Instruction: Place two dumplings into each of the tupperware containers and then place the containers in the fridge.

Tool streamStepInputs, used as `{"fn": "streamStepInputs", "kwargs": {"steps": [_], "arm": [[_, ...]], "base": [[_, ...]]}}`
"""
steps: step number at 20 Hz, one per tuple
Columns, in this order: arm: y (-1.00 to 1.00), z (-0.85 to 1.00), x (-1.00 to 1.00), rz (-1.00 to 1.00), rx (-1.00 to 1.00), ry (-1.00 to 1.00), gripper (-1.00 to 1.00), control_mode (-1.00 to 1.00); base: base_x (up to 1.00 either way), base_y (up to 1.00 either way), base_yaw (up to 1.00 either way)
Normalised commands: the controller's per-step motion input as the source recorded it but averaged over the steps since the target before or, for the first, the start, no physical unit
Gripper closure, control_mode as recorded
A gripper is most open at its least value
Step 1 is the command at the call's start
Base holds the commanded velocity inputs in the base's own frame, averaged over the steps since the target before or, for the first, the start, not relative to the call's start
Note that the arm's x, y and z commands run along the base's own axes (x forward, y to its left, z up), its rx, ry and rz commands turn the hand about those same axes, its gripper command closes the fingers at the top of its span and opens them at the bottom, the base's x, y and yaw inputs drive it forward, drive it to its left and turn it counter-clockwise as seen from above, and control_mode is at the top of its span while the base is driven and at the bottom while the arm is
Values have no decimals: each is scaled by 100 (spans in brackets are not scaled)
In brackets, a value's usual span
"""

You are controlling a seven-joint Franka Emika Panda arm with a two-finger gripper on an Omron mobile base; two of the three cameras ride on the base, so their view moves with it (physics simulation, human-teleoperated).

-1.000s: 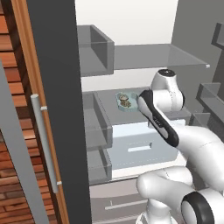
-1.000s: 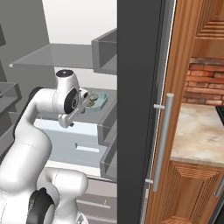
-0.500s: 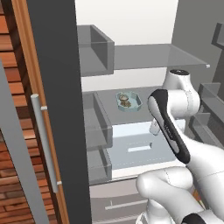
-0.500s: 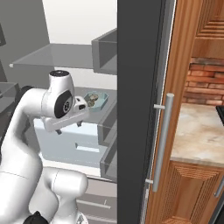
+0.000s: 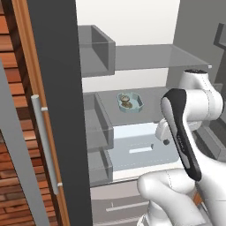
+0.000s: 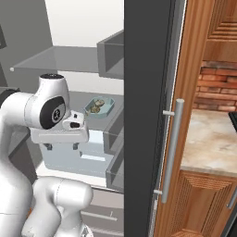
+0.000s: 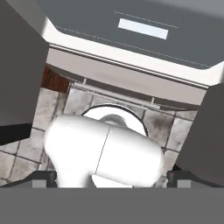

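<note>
The fridge point(image 5: 57, 110) stands open, its dark grey door point(image 6: 143, 115) held wide. On its middle shelf sits the pale teal tupperware container point(image 5: 130, 102) point(image 6: 99, 106) with brown dumplings point(image 5: 126, 102) point(image 6: 96, 108) inside. My gripper point(image 6: 62, 148) hangs in front of the fridge, below and nearer than the container, pointing down. It is open and holds nothing. In the hand view its fingertips point(image 7: 43, 177) stand far apart over the tiled floor, with the pale blue drawer point(image 7: 140, 30) at the top.
A grey upper shelf point(image 5: 145, 57) and door-side bins point(image 5: 99, 128) frame the fridge's inside, above the pale blue drawer point(image 5: 141, 148). A wooden cabinet with a long handle point(image 6: 171, 152), a stone counter point(image 6: 210, 139) and a brick wall point(image 6: 217, 88) lie to the right.
The arm has drawn back out of the fridge, away from the teal container, and the hand has swivelled, still pointing down. The container stays on the shelf; the jaws stayed open.
</note>
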Motion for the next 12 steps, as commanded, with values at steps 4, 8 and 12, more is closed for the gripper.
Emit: {"fn": "streamStepInputs", "kwargs": {"steps": [4,8,12], "arm": [[2,16,-61,-12,-2,2,-100,-100],[5,11,-36,-9,-3,2,-100,-100],[0,0,-22,-15,0,0,-100,-100]], "base": [[0,0,0],[0,0,0],[0,0,0]]}}
